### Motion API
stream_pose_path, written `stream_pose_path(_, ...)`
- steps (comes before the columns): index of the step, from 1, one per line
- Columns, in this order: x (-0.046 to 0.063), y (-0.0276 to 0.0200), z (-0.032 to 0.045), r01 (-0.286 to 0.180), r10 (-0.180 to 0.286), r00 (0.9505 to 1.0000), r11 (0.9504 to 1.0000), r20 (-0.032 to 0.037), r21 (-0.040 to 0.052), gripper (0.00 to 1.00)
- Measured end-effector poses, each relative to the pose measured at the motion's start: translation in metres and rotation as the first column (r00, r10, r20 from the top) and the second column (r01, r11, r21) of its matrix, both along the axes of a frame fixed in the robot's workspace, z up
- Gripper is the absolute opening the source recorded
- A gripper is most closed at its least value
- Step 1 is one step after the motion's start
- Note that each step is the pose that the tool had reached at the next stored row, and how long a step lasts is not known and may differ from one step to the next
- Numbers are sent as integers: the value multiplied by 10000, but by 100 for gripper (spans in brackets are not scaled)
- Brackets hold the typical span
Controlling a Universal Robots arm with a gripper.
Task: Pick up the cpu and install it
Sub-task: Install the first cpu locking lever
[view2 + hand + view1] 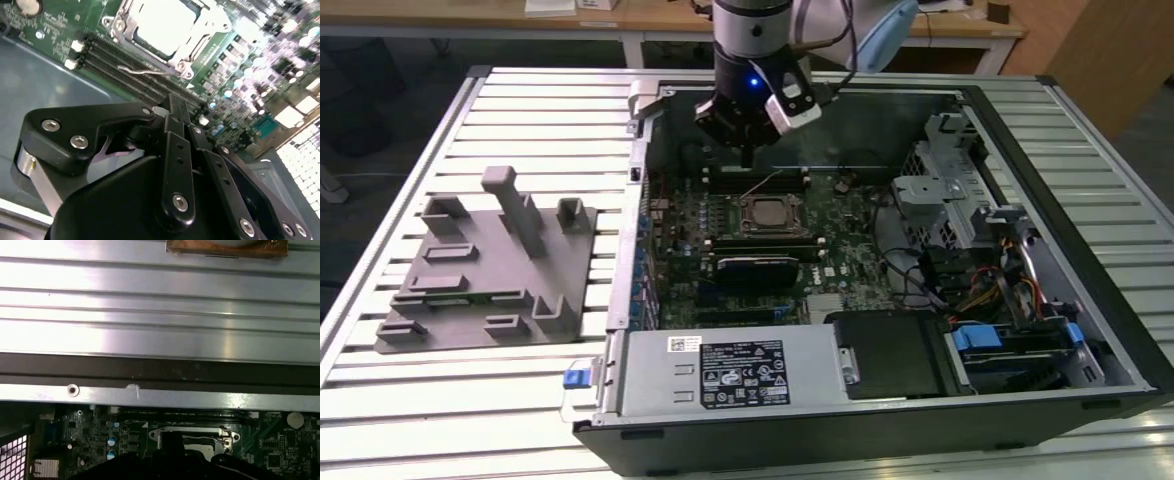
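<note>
The cpu (pixel 159 26) sits flat in the socket (pixel 769 213) on the green board (pixel 847 255), its pale metal top facing up, with the thin lever (pixel 145 71) raised, sticking out from the frame over the memory slots. It is a short way below and ahead of the jaws, not touching them. In the second wrist view the gripper (pixel 172 112) has its two black fingers (pixel 175 150) pressed together, with nothing between them. In the exterior view the gripper (pixel 744 160) hangs inside the open computer case (pixel 1067 290), above the memory slots (pixel 125 75). The grey tray (pixel 487 275) rests on the slatted bench (pixel 454 400), well apart on the exterior view's left.
</note>
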State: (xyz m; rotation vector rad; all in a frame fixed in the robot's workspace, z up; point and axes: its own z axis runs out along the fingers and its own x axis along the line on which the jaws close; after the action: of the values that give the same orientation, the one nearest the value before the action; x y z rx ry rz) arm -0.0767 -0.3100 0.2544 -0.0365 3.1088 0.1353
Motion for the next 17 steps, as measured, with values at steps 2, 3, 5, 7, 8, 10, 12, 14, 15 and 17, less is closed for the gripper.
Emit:
stream_pose_path(2, 8, -2, -9, 1, -1, 10000, 10000, 3, 46, 11)
stream_pose_path(3, 10, -2, -12, 2, -2, 10000, 10000, 2, 44, 11)
stream_pose_path(5, 24, -2, -19, 2, -2, 10000, 10000, 1, 33, 11)
stream_pose_path(7, 43, -2, -29, 2, -2, 10000, 10000, 1, 11, 11)
stream_pose_path(8, 57, -2, -35, 2, -2, 10000, 10000, 3, -7, 11)
stream_pose_path(10, 76, -2, -44, 1, -1, 10000, 10000, 1, -62, 11)
stream_pose_path(12, 91, 0, -56, 2, -2, 10000, 9999, 2, -125, 11)
stream_pose_path(14, 105, 2, -64, 3, -3, 10000, 9997, 0, -224, 11)
stream_pose_path(15, 111, 3, -70, 2, -2, 10000, 9997, 2, -245, 11)
stream_pose_path(17, 123, 3, -80, 2, -2, 10000, 9997, 2, -245, 11)
